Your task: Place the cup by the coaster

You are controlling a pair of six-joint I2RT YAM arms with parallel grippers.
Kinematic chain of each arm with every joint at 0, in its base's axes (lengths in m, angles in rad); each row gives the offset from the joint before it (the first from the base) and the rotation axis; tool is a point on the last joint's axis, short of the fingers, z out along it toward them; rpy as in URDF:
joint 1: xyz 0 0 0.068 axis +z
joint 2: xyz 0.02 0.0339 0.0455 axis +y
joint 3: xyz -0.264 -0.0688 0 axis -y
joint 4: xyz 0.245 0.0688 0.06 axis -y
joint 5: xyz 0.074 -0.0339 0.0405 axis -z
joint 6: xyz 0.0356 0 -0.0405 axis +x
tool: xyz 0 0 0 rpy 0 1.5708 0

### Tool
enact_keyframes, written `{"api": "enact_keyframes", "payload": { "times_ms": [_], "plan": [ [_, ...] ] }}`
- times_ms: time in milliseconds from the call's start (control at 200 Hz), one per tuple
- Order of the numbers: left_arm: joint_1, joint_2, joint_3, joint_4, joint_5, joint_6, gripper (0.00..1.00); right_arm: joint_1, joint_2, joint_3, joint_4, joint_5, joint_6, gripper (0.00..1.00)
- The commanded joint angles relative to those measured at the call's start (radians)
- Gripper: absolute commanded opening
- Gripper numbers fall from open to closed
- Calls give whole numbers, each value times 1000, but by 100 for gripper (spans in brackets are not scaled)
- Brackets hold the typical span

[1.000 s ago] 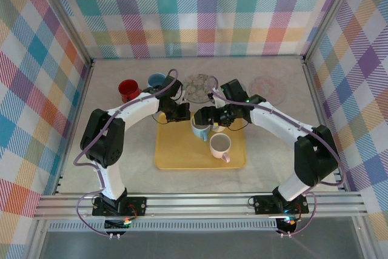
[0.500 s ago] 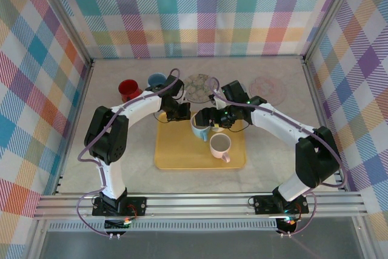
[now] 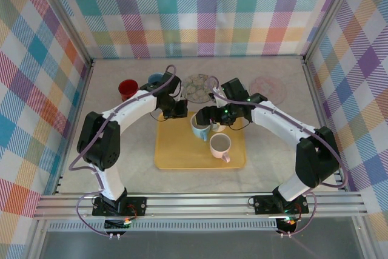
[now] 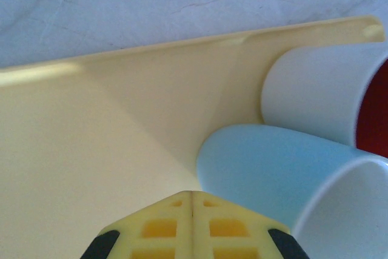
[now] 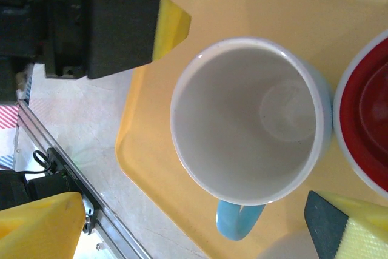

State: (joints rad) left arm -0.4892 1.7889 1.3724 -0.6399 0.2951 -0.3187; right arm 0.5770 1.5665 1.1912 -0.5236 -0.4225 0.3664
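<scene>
Light-blue cup [image 3: 200,128], upright, empty, white inside, on yellow tray [image 3: 176,150]; round patterned coaster [image 3: 195,89] just behind tray.

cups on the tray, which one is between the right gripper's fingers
The light blue mug: the open right gripper brackets it, while the pink mug and red-lined cup sit outside.

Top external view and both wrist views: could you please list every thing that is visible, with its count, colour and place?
tray: one, yellow, middle of the table
light blue mug: one, white inside, far part of the tray
pink mug: one, pale, on the tray, nearer
white cup: one, red inside, on the tray beside the light blue mug
red cup: one, far left on the table
blue cup: one, beside the red cup
greyish coaster: one, far middle
pinkish coaster: one, far right
table: one, pale
left hand: shut, over the tray
right hand: open, around the light blue mug
</scene>
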Motion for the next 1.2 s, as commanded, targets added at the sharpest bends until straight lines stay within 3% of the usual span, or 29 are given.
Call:
{"api": "enact_keyframes", "payload": {
  "times_ms": [0, 330, 620, 950, 1195],
  "plan": [
    [-2, -58, -74, -21, 22, -9, 3, 3, 36, 59, -41, 14, -55, 94],
    [-29, -116, -222, 103, 109, -98, 2, 3, 98, 105, -27, -41, -47, 94],
    [-29, -57, -163, 106, 125, -94, 1, 3, 101, 94, -24, -75, -30, 94],
    [-28, -38, -77, 15, 76, -11, 1, 3, 121, 98, -8, -117, -11, 94],
    [-26, -11, -57, 5, 44, -20, 0, 2, 115, 87, 27, -155, 15, 94]
  ]
}}
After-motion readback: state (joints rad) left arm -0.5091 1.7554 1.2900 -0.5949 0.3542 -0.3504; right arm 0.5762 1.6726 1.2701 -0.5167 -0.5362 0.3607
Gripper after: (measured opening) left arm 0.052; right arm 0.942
